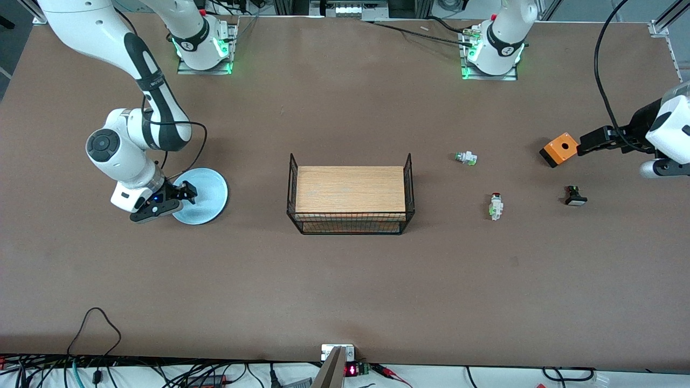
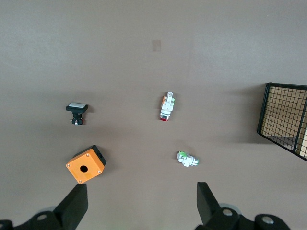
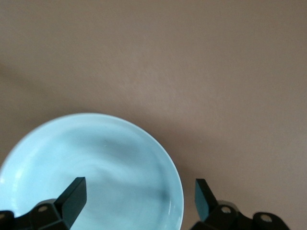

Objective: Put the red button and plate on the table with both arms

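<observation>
Plate [image 1: 207,189] lies flat on the table [image 1: 345,280] directly beneath the right gripper [image 1: 186,195], fingers spread, empty; red button [image 1: 495,206] rests on the table well apart from the left gripper [image 1: 585,144], likewise spread, empty

White jointed arms, black elbow bands, black cables; black two-finger grippers; bases glow green, red-tipped connectors.

A robotics lab is showing itself here: two white robot arms [image 1: 135,134] are standing on green-lit bases [image 1: 205,62] bolted to a brown-covered table [image 1: 345,280], with aluminium framing [image 1: 666,21] at a corner and loose cables [image 1: 97,372] trailing along its edge.
</observation>
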Motion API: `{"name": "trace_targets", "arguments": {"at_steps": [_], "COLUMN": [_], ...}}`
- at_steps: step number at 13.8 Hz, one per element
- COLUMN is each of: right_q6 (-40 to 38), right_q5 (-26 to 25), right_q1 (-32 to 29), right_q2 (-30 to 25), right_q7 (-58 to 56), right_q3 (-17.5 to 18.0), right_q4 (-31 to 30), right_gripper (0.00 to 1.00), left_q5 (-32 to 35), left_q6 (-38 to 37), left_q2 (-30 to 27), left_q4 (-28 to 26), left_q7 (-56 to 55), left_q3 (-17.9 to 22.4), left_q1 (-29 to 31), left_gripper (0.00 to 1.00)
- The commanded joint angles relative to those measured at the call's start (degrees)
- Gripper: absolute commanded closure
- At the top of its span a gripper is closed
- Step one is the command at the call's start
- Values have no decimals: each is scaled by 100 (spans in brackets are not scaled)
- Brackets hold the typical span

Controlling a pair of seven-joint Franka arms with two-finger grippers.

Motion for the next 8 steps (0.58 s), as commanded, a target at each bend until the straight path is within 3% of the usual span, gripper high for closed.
{"name": "trace_targets", "arguments": {"at_steps": [1,6,8], "right_q6": [-1362,-3314,-4081], "right_q5": [18,-26,-489], "right_q1": [-12,14,188], "right_q2": [-183,-438,-446], "right_q7": [-123,-115,-71], "right_q3": [47,-260,-252], "right_q4": [924,2190,2780], "right_gripper": [0,0,0], "left_q5": [-38,-38,-38], "left_q6": [-110,-110,-110], "left_q2": [87,87,86], "left_q4": [181,181,181], "left_q7": [97,97,97], "left_q3": [7,7,7], "left_q1": [-11,-11,-11], "left_gripper": [0,0,0]}}
